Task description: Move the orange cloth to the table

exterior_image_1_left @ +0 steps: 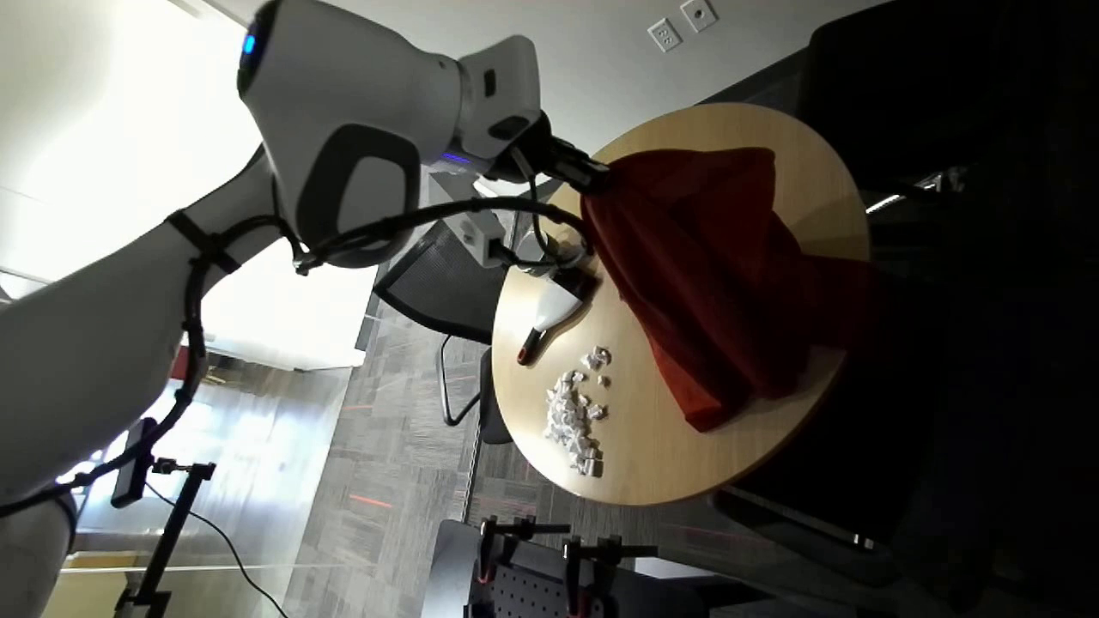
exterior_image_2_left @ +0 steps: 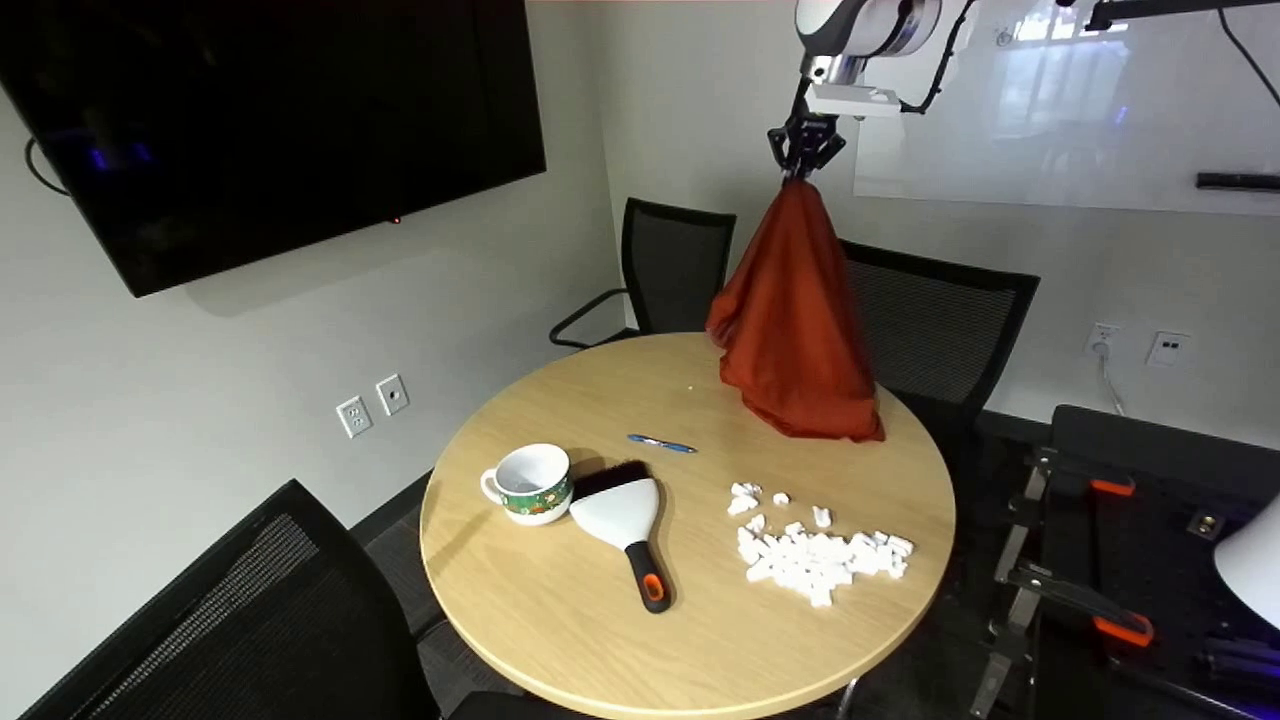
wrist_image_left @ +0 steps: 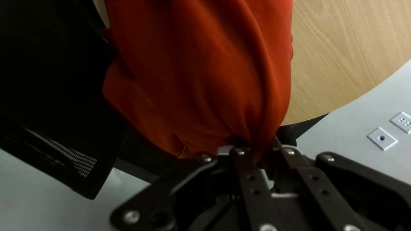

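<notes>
Jaws pinch orange cloth (exterior_image_2_left: 800,325); an exterior view alone shows 1 screen (exterior_image_2_left: 290,110).

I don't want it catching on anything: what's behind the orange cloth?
In an exterior view, part of a black chair shows behind the cloth, with wall beyond. It covers some of the chair and the table; anything else hidden there cannot be seen.

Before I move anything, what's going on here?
The gripper is pinching the top of the orange cloth, which hangs in folds at the edge of the round table. The lower part of the cloth touches the table. A cup, a brush, a pen and white bits sit on the table, apart from the cloth.
</notes>
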Motion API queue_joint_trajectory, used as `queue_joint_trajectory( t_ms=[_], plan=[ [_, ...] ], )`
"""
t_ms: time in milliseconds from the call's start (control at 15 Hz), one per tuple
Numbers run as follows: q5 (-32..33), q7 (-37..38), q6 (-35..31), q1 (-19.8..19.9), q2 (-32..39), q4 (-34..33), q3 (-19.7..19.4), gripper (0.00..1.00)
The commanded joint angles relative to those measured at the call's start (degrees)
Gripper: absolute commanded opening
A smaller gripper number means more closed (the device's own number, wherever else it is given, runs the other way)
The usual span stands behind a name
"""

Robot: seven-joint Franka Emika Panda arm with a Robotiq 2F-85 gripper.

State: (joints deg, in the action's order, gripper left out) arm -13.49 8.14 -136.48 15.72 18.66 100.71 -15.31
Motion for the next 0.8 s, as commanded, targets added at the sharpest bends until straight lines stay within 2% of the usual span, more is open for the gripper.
queue_joint_trajectory(
  t_ms=[0, 333, 733],
  plan=[
    [-2.7, -2.6, -3.4, 1.3, 2.4, 0.6, 2.9, 0.04],
    [-0.8, -2.3, -3.3, 1.4, 9.7, 0.0, 3.7, 0.04],
    [6.5, 1.1, -5.5, -0.4, 19.7, -0.8, 1.1, 0.04]
  ],
)
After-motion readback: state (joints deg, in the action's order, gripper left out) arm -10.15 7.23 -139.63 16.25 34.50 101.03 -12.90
